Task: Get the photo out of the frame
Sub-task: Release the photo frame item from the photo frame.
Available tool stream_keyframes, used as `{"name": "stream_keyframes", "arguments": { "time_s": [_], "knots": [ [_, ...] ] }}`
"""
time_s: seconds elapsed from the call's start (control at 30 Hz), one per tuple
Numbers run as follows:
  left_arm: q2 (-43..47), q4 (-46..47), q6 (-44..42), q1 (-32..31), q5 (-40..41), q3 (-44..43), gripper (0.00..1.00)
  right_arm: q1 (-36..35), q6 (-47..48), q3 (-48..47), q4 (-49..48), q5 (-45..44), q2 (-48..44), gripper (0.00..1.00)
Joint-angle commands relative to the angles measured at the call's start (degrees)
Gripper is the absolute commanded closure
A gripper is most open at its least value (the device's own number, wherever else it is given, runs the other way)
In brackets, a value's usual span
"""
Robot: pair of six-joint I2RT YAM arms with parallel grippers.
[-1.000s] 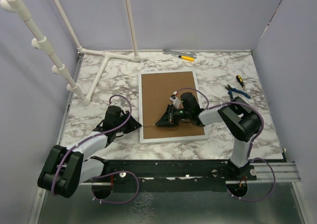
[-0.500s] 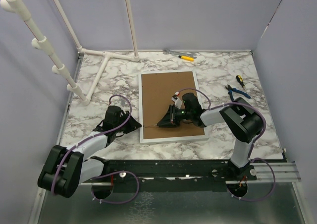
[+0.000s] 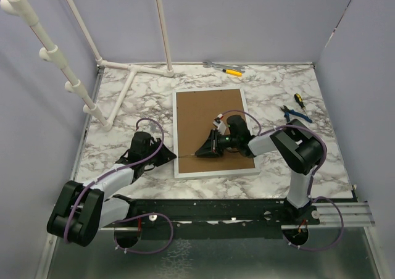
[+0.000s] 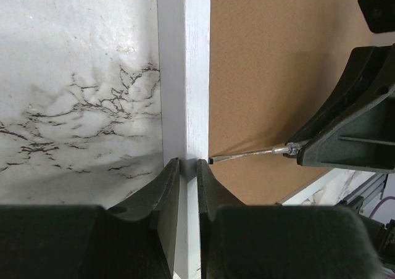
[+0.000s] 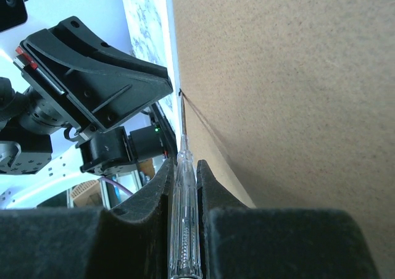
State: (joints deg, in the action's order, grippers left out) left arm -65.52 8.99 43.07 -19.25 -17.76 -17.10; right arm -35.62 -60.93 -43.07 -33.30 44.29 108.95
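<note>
The frame (image 3: 203, 115) lies back-up, lengthwise away from me; my left hand (image 4: 188, 166) pinches its rim, my right hand (image 5: 184, 168) grips a screwdriver (image 5: 183, 236).

We see a large white picture frame (image 3: 210, 173) lying flat and face down at the middle of the marble table (image 3: 278, 94), its brown fibreboard back (image 3: 203, 115) turned up, long sides running away from the near edge.

A large white rectangular frame (image 3: 216, 172) lay face down on the marble-patterned bench (image 3: 278, 87), its brown fibreboard back (image 3: 203, 109) upward. The left gripper (image 3: 171, 155) met the frame's left edge near the front corner, and the right gripper (image 3: 199, 152) rested over the fibreboard.
</note>
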Motion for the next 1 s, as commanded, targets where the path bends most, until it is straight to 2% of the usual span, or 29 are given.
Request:
{"name": "stream_keyframes", "arguments": {
  "time_s": [0.0,0.97],
  "knots": [
    [-0.87,0.35,-0.35,-0.27,-1.21,0.58,0.84,0.2,-0.96,-0.2,-1.06,0.62,2.51,1.0],
    [-2.36,1.26,-0.35,-0.68,-2.18,-0.28,0.88,-2.15,-2.13,0.76,-0.48,0.85,0.8,1.0]
  ]
}}
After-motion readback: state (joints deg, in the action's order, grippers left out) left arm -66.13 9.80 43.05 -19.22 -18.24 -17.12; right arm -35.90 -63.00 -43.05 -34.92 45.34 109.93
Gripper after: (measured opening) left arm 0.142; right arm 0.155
